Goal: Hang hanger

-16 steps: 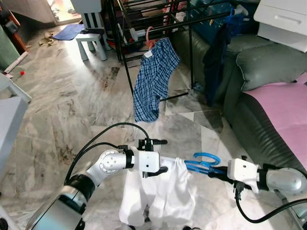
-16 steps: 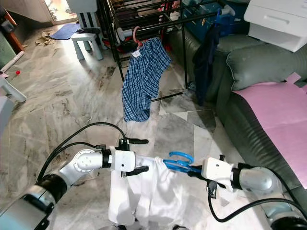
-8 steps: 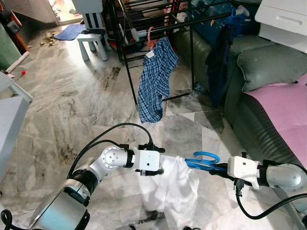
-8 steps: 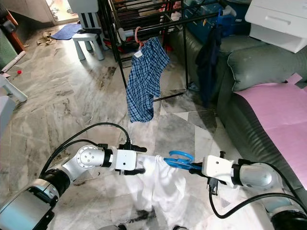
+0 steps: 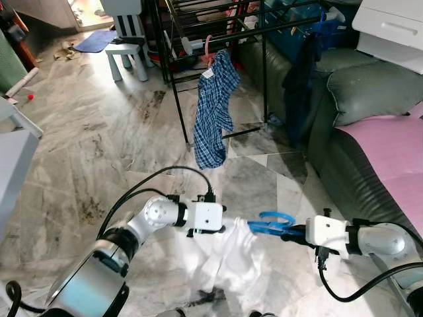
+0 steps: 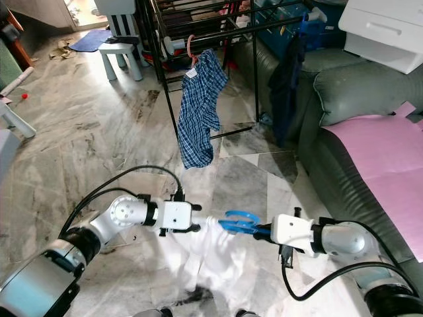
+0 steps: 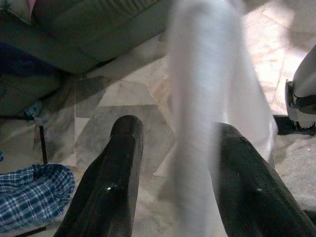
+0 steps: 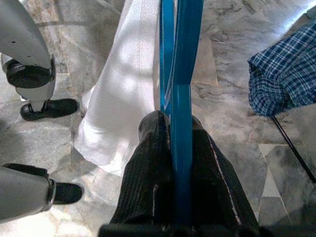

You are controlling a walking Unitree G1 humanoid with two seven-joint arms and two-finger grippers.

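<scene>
A blue hanger point(image 5: 271, 221) carries a white garment point(image 5: 228, 259) low over the marble floor. My right gripper point(image 5: 292, 232) is shut on the hanger's blue shaft point(image 8: 178, 74), one finger on each side. My left gripper point(image 5: 228, 223) is at the garment's other top edge. In the left wrist view its fingers point(image 7: 121, 148) stand apart, open, with the blurred white cloth point(image 7: 202, 98) running between them. The black drying rack point(image 5: 198, 39) stands ahead, with blue plaid shorts point(image 5: 213, 112) hung from it on a pink hanger.
A dark green sofa point(image 5: 357, 86) with a pink cover point(image 5: 396, 152) runs along the right. A dark garment point(image 5: 301, 72) hangs at the rack's right end. A pale stool point(image 5: 129, 53) stands at the back left. My black feet point(image 8: 47, 108) are below the garment.
The white garment, spread wide a second ago, now hangs bunched and narrower. My left gripper's fingers have drawn closer together. The hanger has shifted slightly left and lower.
</scene>
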